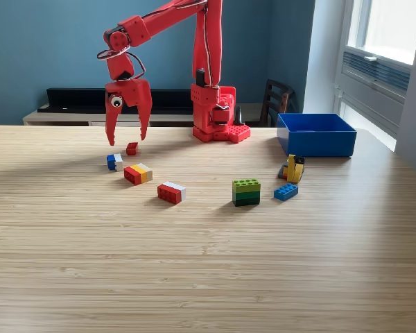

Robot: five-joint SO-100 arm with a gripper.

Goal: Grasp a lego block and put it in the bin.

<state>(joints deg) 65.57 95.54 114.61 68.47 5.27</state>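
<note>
My red gripper point(127, 139) hangs open over the table at the exterior view's left, fingertips pointing down and nothing between them. A small red block point(132, 148) lies just below and right of the fingertips. Close by sit a blue and white block point(114, 161), a red, yellow and white block point(137, 173) and a red and white block point(171, 192). A stacked green block point(246, 191) stands at the middle. A blue block point(286, 192) and a yellow block cluster point(293, 168) lie further right. The blue bin point(316, 134) stands at the back right, open-topped.
The arm's red base point(217, 114) is fixed at the table's far edge, left of the bin. Behind the table are a dark chair point(277, 101), a low black shelf and a window at the exterior view's right.
</note>
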